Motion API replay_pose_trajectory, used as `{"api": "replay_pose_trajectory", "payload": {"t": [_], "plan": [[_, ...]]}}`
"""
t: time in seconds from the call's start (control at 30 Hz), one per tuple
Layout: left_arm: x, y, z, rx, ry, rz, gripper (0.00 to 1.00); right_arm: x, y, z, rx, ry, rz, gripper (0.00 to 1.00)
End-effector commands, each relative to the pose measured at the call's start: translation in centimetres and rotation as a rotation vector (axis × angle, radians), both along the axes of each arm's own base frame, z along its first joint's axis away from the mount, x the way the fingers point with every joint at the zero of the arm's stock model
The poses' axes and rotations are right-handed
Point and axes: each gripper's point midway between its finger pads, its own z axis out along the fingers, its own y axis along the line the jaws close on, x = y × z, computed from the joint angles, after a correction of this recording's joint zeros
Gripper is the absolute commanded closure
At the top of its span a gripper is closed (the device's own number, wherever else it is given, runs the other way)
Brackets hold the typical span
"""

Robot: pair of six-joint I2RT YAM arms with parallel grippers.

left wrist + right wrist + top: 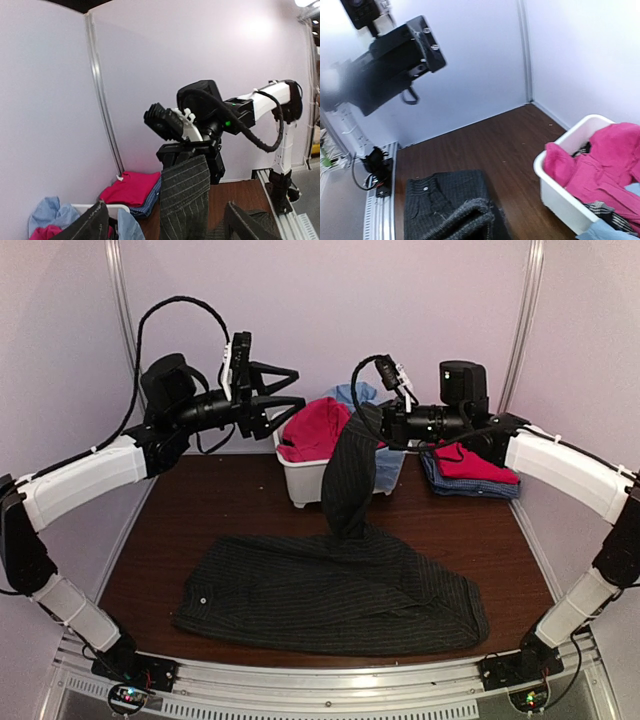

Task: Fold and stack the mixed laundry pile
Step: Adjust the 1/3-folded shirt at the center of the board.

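Observation:
Black pinstriped trousers point(330, 595) lie spread across the near half of the table. My right gripper point(368, 422) is shut on one trouser leg point(350, 475) and holds it up above the white tub, so the leg hangs down to the table. The left wrist view shows this grip point(187, 152) with the cloth point(185, 200) hanging below it. In the right wrist view the bunched cloth point(465, 217) hides my fingers. My left gripper point(298, 387) is open and empty, raised high at the left of the tub, and its fingers point(92, 224) stand wide apart.
The white tub point(305, 485) at the back centre holds a pink-red garment point(315, 428) and light blue cloth point(352, 392). A folded stack, pink-red point(475, 462) on blue checked point(470, 487), sits at the back right. Walls close in on three sides.

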Motion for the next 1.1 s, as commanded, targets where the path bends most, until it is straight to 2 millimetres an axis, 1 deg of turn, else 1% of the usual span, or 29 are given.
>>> {"api": "replay_pose_trajectory", "payload": {"t": [0.0, 0.07, 0.13, 0.17, 0.23, 0.3, 0.4, 0.5, 0.57, 0.67, 0.73, 0.77, 0.83, 0.9, 0.93, 1.0, 1.03, 1.07], "plan": [[6.6, 4.4, -3.3, 0.149, 0.12, 0.512, 0.05, 4.3, -5.0, 3.3, -0.107, -0.083, -0.373, 1.0], [8.2, 6.7, -4.8, 0.177, 0.228, 0.655, 0.02, 5.8, -7.4, 4.7, -0.161, -0.117, -0.526, 1.0], [9.2, 8.5, -7.5, 0.256, 0.323, 0.765, 0.02, 6.9, -9.9, 6.5, -0.194, -0.151, -0.675, 1.0], [9.4, 9.1, -9.0, 0.297, 0.356, 0.797, 0.02, 7.2, -10.9, 7.5, -0.201, -0.168, -0.73, 1.0], [9.5, 10.5, -12.5, 0.37, 0.436, 0.873, 0.02, 7.4, -12.8, 9.4, -0.211, -0.192, -0.83, 1.0], [9.6, 12.4, -16.5, 0.415, 0.53, 0.96, 0.02, 7.6, -14.6, 11.2, -0.216, -0.216, -0.926, 1.0], [8.7, 14.3, -22.8, 0.485, 0.684, 1.016, 0.02, 7.8, -17.2, 13.4, -0.23, -0.26, -1.06, 1.0], [7.3, 15.6, -28.7, 0.558, 0.791, 1.054, 0.02, 8.1, -19.2, 14.6, -0.281, -0.298, -1.179, 1.0], [6.4, 16.2, -31.9, 0.606, 0.848, 1.067, 0.02, 8.5, -20.4, 15.0, -0.326, -0.323, -1.257, 1.0], [5.3, 17.4, -36.3, 0.698, 0.921, 1.107, 0.08, 8.6, -22.0, 16.1, -0.397, -0.372, -1.375, 1.0], [4.6, 18.2, -38.7, 0.76, 0.959, 1.14, 0.1, 8.2, -22.7, 17.2, -0.442, -0.419, -1.451, 1.0], [4.4, 19.0, -39.8, 0.793, 0.975, 1.175, 0.12, 7.9, -23.0, 17.7, -0.477, -0.445, -1.495, 1.0], [4.0, 20.1, -41.4, 0.836, 1.009, 1.221, 0.16, 7.4, -23.6, 18.6, -0.552, -0.499, -1.581, 1.0], [3.6, 21.0, -42.4, 0.851, 1.038, 1.26, 0.21, 7.2, -23.8, 18.9, -0.654, -0.545, -1.655, 1.0], [3.4, 21.7, -42.8, 0.857, 1.054, 1.283, 0.23, 7.3, -24.0, 18.8, -0.753, -0.578, -1.682, 1.0], [3.2, 22.5, -43.1, 0.856, 1.068, 1.316, 0.28, 7.6, -24.2, 18.6, -0.844, -0.609, -1.739, 1.0], [3.1, 22.7, -43.2, 0.858, 1.071, 1.323, 0.29, 8.0, -23.8, 18.4, -0.876, -0.625, -1.74, 1.0], [3.1, 22.7, -43.2, 0.857, 1.073, 1.319, 0.3, 8.6, -22.9, 17.9, -0.901, -0.639, -1.722, 1.0]]}}
